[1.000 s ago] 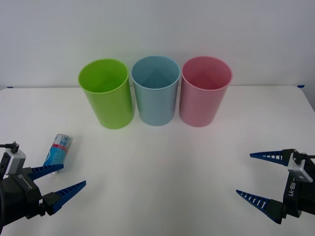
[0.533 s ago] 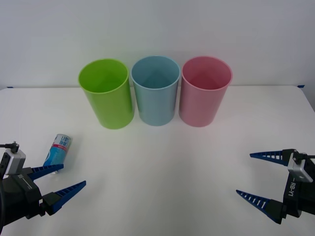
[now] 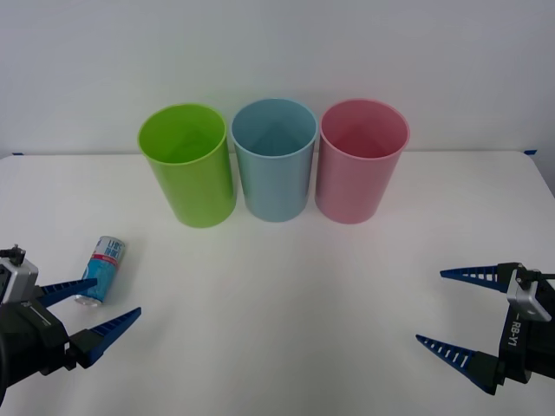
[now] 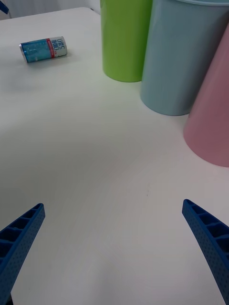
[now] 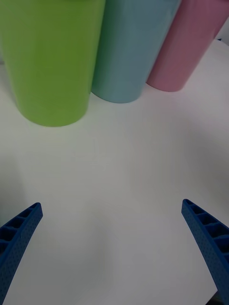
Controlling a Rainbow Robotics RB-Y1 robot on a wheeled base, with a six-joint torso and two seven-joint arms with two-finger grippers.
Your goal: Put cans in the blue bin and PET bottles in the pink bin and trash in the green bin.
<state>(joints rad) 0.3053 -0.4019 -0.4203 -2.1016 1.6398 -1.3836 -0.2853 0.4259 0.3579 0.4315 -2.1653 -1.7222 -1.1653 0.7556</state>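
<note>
Nothing looks sorted yet: the one slim blue drink can with a white label, red stripe and silver ends (image 3: pixel 101 270) lies on its side on the white table (image 3: pixel 286 295), well apart from the three bins and out toward the robot's left. What shows of the inside of the tall lime-green plastic cylinder bin (image 3: pixel 188 165), the tall light-blue plastic cylinder bin (image 3: pixel 275 159) and the tall pink plastic cylinder bin (image 3: pixel 361 160) looks bare, though their bottoms are not fully seen. These three stand upright in a close row at the far side of the table, green on the left, blue in the middle, pink on the right, neighbours just beside one another. The left gripper (image 3: pixel 87 314) hangs well above the table at the near left, its blue ribbed fingers spread wide and gripping nothing; its upper fingertip lies just beside the can's near end in the front view, but it does not touch it. The right gripper (image 3: pixel 460 314) waits at the near right, well apart from everything, fingers likewise spread and bare. By my judgement the whole job remains: the can has to be grasped, carried to the middle blue bin and dropped in. The count: one can, three bins, two grippers. I see no PET bottle and no trash on the table, so the pink and green bins seem to have nothing waiting for them.
</note>
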